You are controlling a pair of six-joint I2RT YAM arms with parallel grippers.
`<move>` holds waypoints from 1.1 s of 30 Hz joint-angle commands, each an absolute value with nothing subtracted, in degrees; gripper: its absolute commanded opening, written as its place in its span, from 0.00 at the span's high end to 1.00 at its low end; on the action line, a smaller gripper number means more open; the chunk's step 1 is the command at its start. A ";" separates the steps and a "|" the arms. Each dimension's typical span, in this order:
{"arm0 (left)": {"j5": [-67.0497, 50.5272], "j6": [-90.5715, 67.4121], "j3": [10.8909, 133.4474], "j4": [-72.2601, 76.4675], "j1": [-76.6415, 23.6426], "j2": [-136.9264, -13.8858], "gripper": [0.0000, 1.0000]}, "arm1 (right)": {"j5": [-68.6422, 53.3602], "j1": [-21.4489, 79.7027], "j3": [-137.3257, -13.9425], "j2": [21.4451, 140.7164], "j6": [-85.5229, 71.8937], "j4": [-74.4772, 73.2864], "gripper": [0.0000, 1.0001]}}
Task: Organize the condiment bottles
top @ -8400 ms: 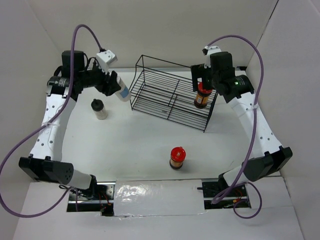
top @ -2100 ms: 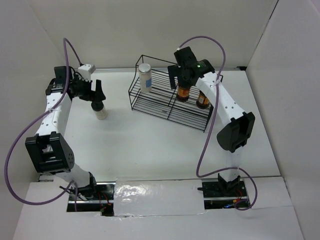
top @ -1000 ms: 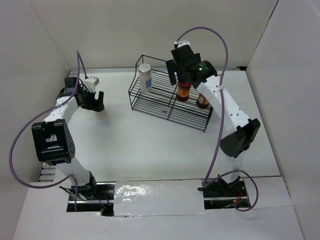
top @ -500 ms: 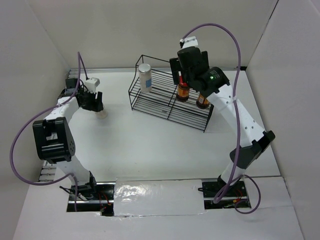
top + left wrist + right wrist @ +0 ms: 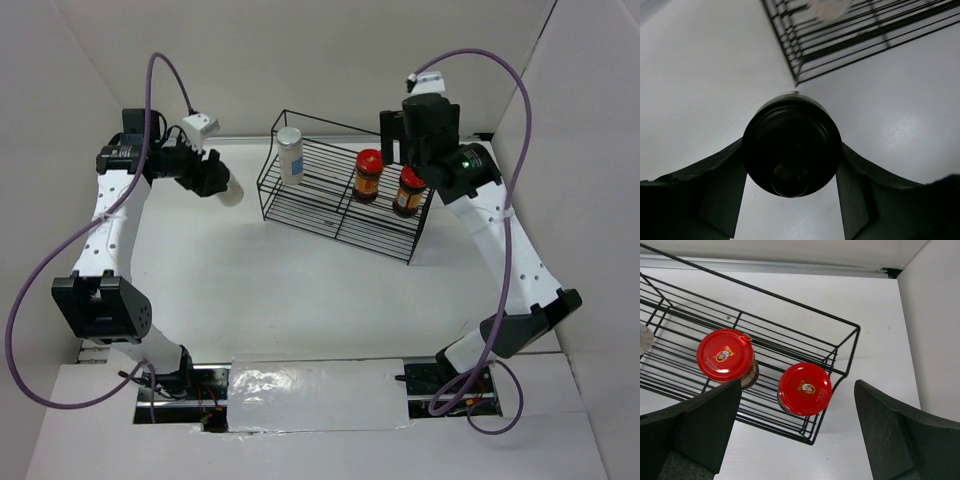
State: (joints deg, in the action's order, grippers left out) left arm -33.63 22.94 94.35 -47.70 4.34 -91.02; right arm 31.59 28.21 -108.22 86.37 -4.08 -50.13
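My left gripper (image 5: 214,181) is shut on the black-capped whitish bottle (image 5: 231,192), held tilted above the table left of the black wire rack (image 5: 330,123). In the left wrist view its black cap (image 5: 792,152) sits clamped between both fingers (image 5: 720,192). The white-capped shaker (image 5: 290,155) stands in the rack's left compartment. Two brown jars with red lids (image 5: 724,355) (image 5: 805,388) stand side by side in the right compartment. My right gripper (image 5: 413,135) hangs open above them, touching nothing.
The rack's near left corner (image 5: 799,80) lies just ahead of the held bottle. White walls enclose the table on three sides. Purple cables loop off both arms. The right wall (image 5: 935,315) is close to the rack's right end.
The left gripper closed on the black-capped bottle, lifted it off the table and swung it toward the rack. The right arm drew up and to the right, away from the jars.
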 commanded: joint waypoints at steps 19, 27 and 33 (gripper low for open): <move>-21.01 19.78 124.28 -46.33 -27.86 -105.72 1.00 | 27.95 24.52 -100.29 77.26 -7.29 -48.51 0.00; -17.84 18.98 123.31 -39.11 -29.71 -108.36 1.00 | 27.51 23.99 -97.65 75.76 -8.35 -48.69 0.00; -15.91 19.69 122.87 -38.24 -29.71 -111.88 1.00 | 26.11 23.03 -94.57 74.62 -8.88 -47.99 0.00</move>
